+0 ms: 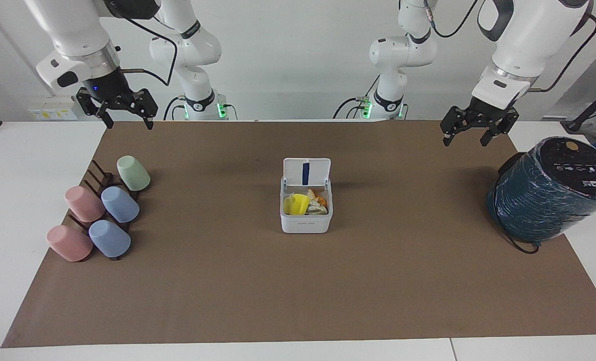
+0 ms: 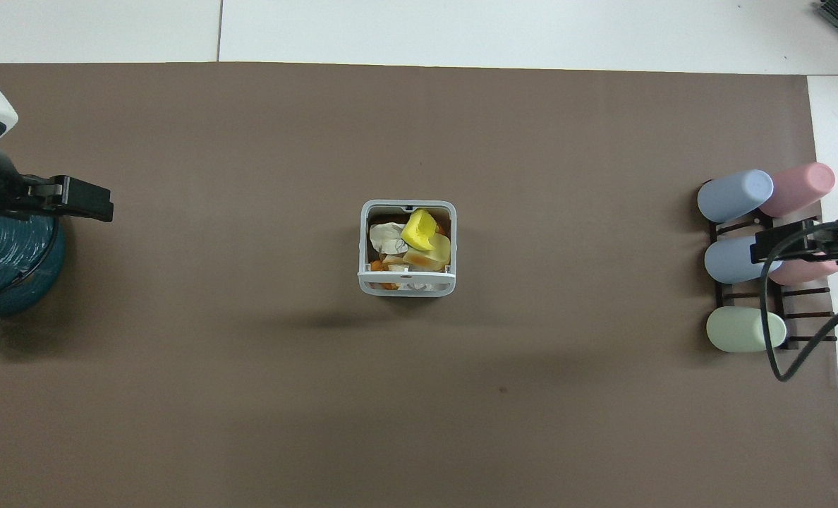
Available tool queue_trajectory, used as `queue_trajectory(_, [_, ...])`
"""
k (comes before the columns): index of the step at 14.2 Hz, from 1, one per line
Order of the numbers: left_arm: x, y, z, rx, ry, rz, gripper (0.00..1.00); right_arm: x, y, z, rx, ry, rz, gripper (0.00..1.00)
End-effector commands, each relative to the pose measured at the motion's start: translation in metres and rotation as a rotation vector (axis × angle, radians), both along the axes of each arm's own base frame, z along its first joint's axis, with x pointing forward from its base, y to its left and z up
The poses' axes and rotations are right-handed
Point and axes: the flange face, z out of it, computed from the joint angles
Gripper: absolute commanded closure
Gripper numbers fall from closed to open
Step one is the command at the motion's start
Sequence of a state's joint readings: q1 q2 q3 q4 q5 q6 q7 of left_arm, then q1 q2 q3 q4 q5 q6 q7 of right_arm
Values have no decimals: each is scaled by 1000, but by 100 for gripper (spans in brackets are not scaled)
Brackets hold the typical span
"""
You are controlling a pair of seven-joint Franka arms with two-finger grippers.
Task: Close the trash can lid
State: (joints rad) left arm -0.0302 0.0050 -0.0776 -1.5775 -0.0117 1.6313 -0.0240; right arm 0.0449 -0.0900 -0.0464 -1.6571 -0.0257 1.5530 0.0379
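Note:
The trash can [image 1: 305, 223] is a small white square box in the middle of the brown mat; it also shows in the overhead view [image 2: 366, 243]. Its lid [image 1: 306, 172] stands open and upright on the side nearer to the robots, blue strip showing. Inside are a yellow piece [image 1: 296, 203], crumpled paper and orange scraps. My left gripper [image 1: 471, 136] hangs open and empty in the air beside the teal cylinder, well apart from the can. My right gripper [image 1: 125, 119] hangs open and empty over the mat's corner near the cups.
A large dark teal wrapped cylinder [image 1: 549, 193] stands at the left arm's end of the table. A dark rack with several pastel cups [image 1: 100, 210] lies at the right arm's end. The brown mat [image 1: 298, 291] covers most of the white table.

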Motion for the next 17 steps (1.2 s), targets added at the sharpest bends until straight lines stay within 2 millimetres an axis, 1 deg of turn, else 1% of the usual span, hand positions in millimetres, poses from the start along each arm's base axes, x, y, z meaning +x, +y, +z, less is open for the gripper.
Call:
queue_trajectory(1, [-8, 4, 0, 19, -5, -15, 20, -7, 0, 1, 10, 1, -17, 0])
queue_trajectory(2, [-7, 4, 0, 18, -13, -4, 9, -7, 0, 1, 10, 2, -17, 0])
queue_trajectory(3, [-8, 2, -2, 18, -11, -14, 0, -7, 0, 1, 10, 2, -17, 0])
queue_trajectory(8, [-5, 4, 1, 16, -25, -2, 0, -7, 0, 1, 10, 2, -17, 0])
queue_trajectory(12, [-7, -3, 1, 15, -25, -2, 0, -7, 0, 1, 10, 2, -17, 0])
queue_trajectory(13, [-8, -10, 0, 15, -22, -1, 0, -7, 0, 1, 10, 2, -17, 0])
queue_trajectory(15, [-17, -48, -5, 12, -11, -7, 0, -7, 0, 1, 10, 2, -17, 0])
queue_trajectory(16, [-22, -63, -6, 11, -8, 14, 0, -7, 0, 1, 10, 2, -17, 0])
queue_trajectory(17, [-29, -83, -8, 9, -6, 27, 0, -7, 0, 1, 10, 2, -17, 0])
